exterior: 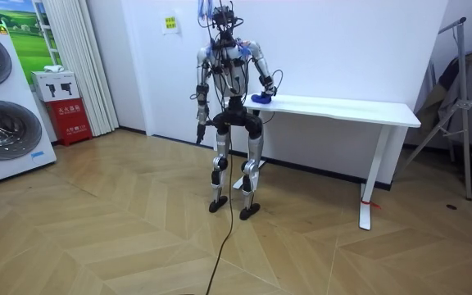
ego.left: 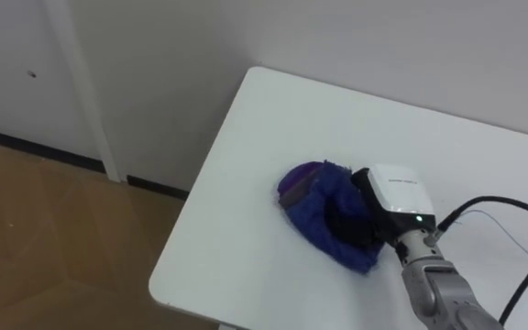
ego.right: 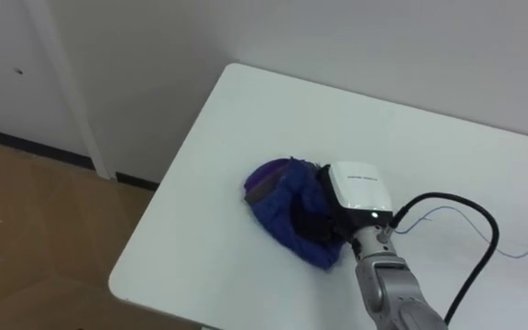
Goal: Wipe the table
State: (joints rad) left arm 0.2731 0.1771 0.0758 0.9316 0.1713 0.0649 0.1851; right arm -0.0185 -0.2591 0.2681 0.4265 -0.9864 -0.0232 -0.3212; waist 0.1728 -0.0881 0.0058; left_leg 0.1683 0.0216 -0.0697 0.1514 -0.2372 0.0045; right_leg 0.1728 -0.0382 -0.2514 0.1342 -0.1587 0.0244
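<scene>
Blue fluffy microfibre cloth (ego.left: 312,209) | bunched on white rectangular table (ego.left: 264,119), near its left edge | right hand (ego.left: 394,194) pressed into it, open or clenched can't tell | left hand (exterior: 198,133) hangs at side, open | cloth likely soft, light, limp, slides easily; hold by pressing down on its middle

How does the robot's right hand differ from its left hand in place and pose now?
The right hand lies on the crumpled blue fluffy cloth near one end of the white rectangular table; the left hand hangs beside the hip, away from the table. The right arm is raised and reaches forward; the left arm points down. Whether the right hand grips anything cannot be told; the left hand is open and grips nothing.
</scene>
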